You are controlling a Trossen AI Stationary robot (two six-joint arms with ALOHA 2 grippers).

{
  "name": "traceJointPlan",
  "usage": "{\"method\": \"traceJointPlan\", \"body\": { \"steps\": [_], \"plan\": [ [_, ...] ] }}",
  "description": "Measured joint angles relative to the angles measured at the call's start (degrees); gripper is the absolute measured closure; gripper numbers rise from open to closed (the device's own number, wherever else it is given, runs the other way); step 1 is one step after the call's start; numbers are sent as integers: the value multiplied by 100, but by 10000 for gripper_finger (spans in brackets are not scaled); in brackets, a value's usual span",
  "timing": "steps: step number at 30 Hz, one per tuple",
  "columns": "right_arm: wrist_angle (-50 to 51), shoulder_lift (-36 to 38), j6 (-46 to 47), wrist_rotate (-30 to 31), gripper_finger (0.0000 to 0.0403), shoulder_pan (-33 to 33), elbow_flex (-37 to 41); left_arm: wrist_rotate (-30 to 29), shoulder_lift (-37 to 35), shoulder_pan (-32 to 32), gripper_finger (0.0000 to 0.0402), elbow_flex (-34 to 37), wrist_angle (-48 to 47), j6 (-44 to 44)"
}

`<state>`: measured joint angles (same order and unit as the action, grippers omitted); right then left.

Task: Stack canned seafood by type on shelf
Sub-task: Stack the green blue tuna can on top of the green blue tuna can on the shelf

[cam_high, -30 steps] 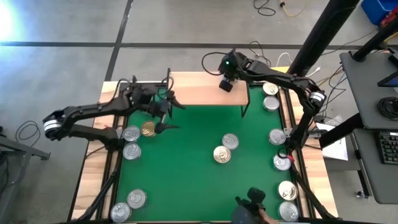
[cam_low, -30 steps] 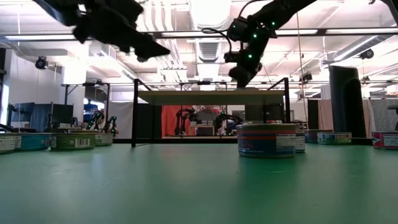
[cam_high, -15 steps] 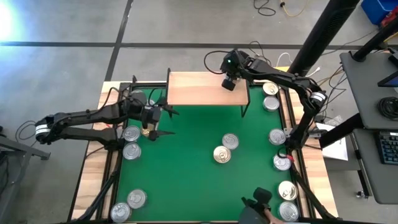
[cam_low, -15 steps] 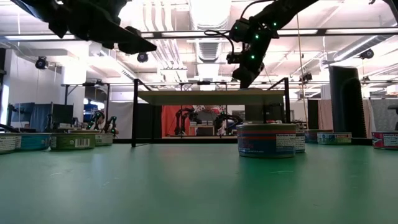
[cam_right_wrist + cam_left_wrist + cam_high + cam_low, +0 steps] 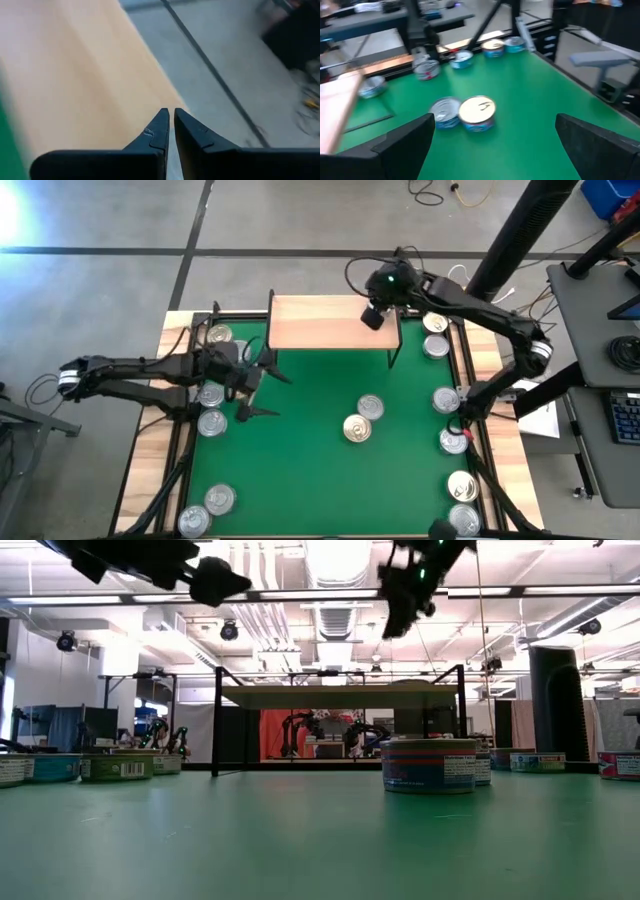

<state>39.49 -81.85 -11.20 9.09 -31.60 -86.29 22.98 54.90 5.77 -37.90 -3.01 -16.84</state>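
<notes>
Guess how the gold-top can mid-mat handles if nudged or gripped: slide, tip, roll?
The gold-top can sits flat on its base and looks squat in the left wrist view, so it probably slides rather than tips. It would likely roll only if flipped on edge. Its round metal wall may slip in the jaws; the silver can next to it could get bumped.

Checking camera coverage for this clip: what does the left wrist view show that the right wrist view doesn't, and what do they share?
Only the left wrist view shows cans: a silver-topped can touching a gold-topped can on the green mat, more cans along the far edge, and the left gripper wide open and empty. Only the right wrist view shows the right gripper shut on nothing, with grey floor beyond. Both show the shelf: it fills about the left half of the right wrist view and is only an edge in the left.
</notes>
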Motion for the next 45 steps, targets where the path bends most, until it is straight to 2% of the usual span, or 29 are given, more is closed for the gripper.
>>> {"method": "traceJointPlan", "body": {
  "steps": [4, 8, 12, 15, 19, 23, 25, 27, 30, 35, 41, 45],
  "plan": [
    [-27, 329, 458, -386, 381, 649, 47, -130, 0, -482, 3, 51, -2, 89],
    [-9, 530, 1042, -525, 381, 1571, 245, -844, 9, -973, 3, 142, -5, 203],
    [196, 578, 2099, -529, 381, 2581, 361, -1345, 18, -1307, 3, 267, -7, 512],
    [659, 488, 2781, -519, 381, 3344, 373, -1359, 19, -1489, 3, 335, -2, 833],
    [1788, 313, 3673, -505, 381, 4258, 477, -1360, 39, -1698, 3, 458, 155, 1062],
    [2647, 39, 5322, -538, 381, 5006, 844, -1412, 39, -1834, 3, 752, 837, 1090],
    [2826, -111, 6173, -867, 381, 5255, 1070, -1464, 41, -1858, 3, 924, 1262, 1029],
    [2838, -283, 6775, -1530, 381, 5428, 1299, -1506, 41, -1857, 3, 1133, 1841, 974],
    [2979, -583, 7130, -2443, 381, 5688, 1575, -1513, 41, -1853, 3, 1453, 2780, 854],
    [3825, -988, 7475, -3343, 381, 5931, 1986, -1513, 94, -1853, 3, 2070, 4417, 835],
    [3781, -1148, 7974, -4535, 381, 5981, 2349, -1513, 307, -1853, 3, 2388, 4965, 856],
    [3745, -1225, 8234, -5039, 381, 6138, 2128, -1513, 518, -1853, 3, 2377, 5100, 838]
  ]
}}
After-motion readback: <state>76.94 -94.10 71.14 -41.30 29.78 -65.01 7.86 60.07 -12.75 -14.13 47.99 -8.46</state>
